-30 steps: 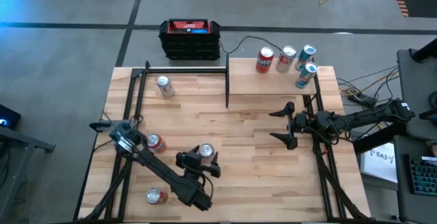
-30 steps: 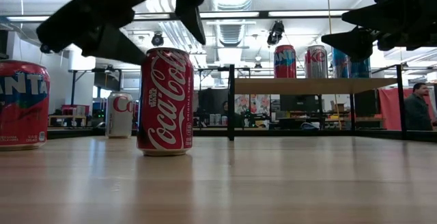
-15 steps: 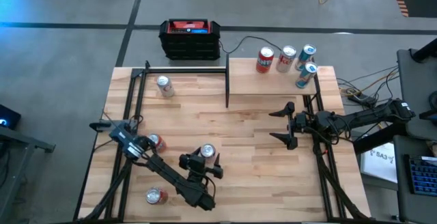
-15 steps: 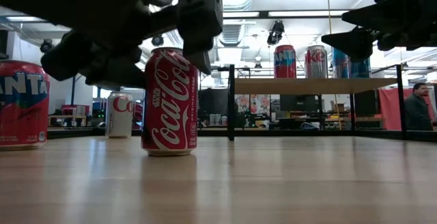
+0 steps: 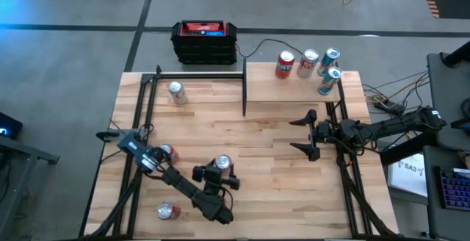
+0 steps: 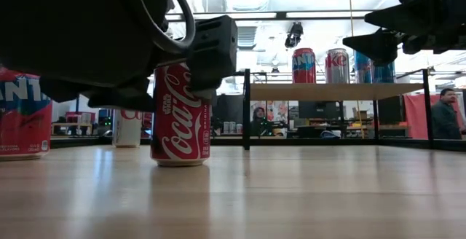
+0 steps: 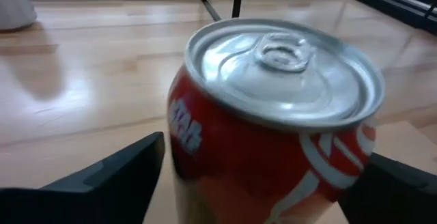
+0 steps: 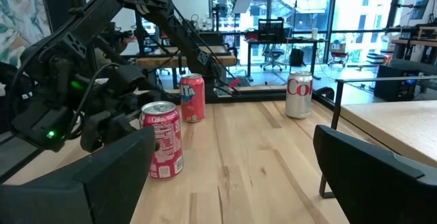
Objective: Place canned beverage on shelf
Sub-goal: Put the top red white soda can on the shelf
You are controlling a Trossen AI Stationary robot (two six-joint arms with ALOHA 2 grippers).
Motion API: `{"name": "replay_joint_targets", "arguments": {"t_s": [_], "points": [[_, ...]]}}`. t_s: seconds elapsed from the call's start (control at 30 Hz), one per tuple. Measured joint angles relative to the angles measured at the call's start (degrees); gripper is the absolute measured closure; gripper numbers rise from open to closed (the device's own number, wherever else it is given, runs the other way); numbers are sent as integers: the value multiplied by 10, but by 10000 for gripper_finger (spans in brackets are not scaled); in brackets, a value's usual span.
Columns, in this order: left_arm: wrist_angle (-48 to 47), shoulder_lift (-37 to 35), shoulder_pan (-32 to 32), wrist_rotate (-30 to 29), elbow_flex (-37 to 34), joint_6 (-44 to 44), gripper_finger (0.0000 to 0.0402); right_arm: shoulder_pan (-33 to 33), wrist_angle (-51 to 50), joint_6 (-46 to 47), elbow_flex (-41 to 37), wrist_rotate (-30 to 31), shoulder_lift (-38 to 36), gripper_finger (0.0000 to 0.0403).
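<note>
Meanwhile, the left tool (image 5: 219, 173) straddles an upright red Coca-Cola can (image 5: 222, 164) on the counter (image 5: 272, 160), near its middle, fingers on either side; whether they press it cannot be told. Far right, the shelf (image 5: 297, 87) holds four cans. The right tool (image 5: 302, 134) hovers wide open, empty, near the shelf.

Robotics lab: open-ceiling room, workstations (image 8: 273, 29)

Four cans (image 5: 308, 66) on shelf (image 5: 294, 90) at table's (image 5: 264, 145) far right, box (image 5: 205, 40) behind table
</note>
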Motion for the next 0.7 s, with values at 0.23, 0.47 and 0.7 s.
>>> {"name": "replay_joint_targets", "arguments": {"t_s": [0.23,0.47,0.7], "points": [[8,0,12,-20,0,1,116,0,0,0,0,0,0,19],[13,0,14,-34,-1,-11,116,0,0,0,0,0,0,19],[11,0,14,-56,5,-22,116,0,0,0,0,0,0,19]]}}
